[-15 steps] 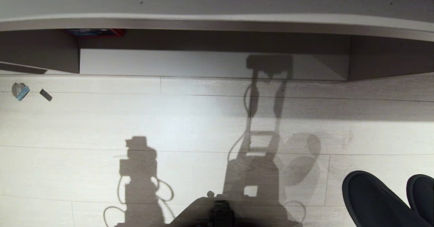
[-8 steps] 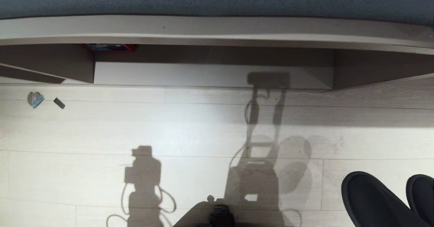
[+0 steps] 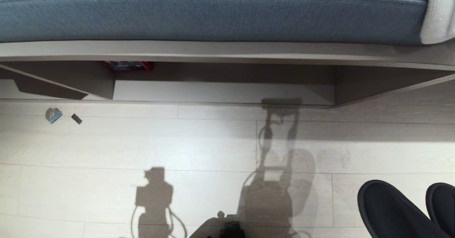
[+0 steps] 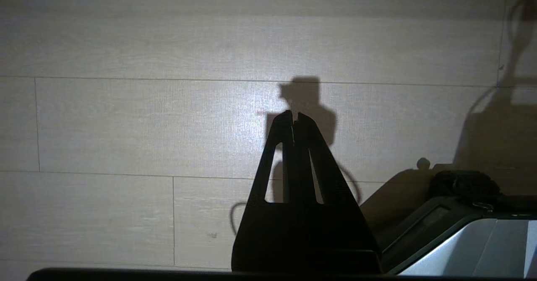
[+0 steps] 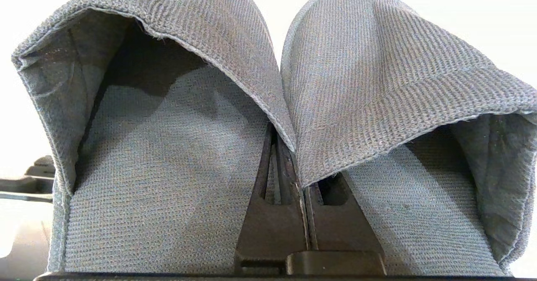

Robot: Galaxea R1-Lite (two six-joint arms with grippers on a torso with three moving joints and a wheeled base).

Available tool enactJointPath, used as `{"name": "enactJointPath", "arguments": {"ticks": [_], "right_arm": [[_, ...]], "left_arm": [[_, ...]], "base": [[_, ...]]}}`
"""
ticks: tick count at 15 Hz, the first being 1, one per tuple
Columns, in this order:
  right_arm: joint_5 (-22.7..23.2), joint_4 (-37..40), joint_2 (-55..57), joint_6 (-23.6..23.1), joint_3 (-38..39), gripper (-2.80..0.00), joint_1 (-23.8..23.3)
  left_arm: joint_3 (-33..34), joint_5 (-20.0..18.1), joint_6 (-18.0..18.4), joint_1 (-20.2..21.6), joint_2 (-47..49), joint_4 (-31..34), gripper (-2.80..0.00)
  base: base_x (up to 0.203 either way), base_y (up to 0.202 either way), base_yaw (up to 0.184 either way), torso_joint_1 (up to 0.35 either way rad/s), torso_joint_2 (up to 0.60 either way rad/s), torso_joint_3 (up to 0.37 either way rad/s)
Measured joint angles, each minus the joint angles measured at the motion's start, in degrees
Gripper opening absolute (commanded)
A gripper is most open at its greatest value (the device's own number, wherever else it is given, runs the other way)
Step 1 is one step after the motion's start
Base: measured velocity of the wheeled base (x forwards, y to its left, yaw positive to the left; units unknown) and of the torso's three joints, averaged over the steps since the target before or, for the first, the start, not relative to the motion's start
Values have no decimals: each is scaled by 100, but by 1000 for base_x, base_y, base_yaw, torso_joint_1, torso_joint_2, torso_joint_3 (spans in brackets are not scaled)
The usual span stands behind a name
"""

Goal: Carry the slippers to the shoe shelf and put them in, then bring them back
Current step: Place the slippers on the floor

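Pale plank floor (image 3: 106, 149) under hard light; blue cushion (image 3: 213, 14) along the far side — white fabric (image 3: 439, 14) beside it.

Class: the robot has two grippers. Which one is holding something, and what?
The right gripper: it is shut on the slippers, pinching the pair where their inner edges meet. The left gripper is shut on nothing, over bare floor.

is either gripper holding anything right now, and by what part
The right gripper is shut on the slippers, pinching the two inner side edges together where the pair meet. The left gripper is shut and holds nothing.
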Motion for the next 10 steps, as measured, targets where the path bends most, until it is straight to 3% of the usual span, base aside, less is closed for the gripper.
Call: {"name": "enactJointPath", "arguments": {"ticks": [10], "right_arm": [[-4, -5, 4, -1, 0, -280, -2]], "left_arm": [[0, 2, -15, 0, 0, 0, -280]], "base": [[0, 0, 0, 4, 3, 205]]}}
